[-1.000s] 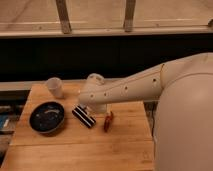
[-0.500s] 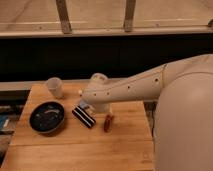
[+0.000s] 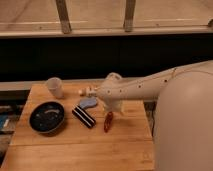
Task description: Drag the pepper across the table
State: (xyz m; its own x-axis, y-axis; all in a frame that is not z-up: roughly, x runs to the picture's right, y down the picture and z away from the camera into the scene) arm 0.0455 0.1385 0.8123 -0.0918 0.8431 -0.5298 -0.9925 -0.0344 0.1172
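hand [image 3: 112,107]: below the white arm's wrist, pointing down, just above the pepper's far end; spread wide, gripping nothing
pepper [image 3: 107,121]: flat on the counter [image 3: 75,150], right of centre, long axis roughly toward the camera; just right of the striped block [image 3: 84,117], apparently not touching it
change: small rightward shift of the wrist over the last second, ending above the pepper; pepper in the same spot in all three pictures
meaning: end of approach, no drag yet; no confirmed contact from this angle
next: probably down onto the pepper, then a pull across bare planks; freest route toward the near edge, by the look of it
risk: glossy and rounded, so likely to roll or slip from under the hand; striped block close on the left, easy to nudge
others: pale blue object [image 3: 89,102] just behind the striped block; dark bowl [image 3: 46,117] and white cup [image 3: 55,87] at the left, well apart from the pepper
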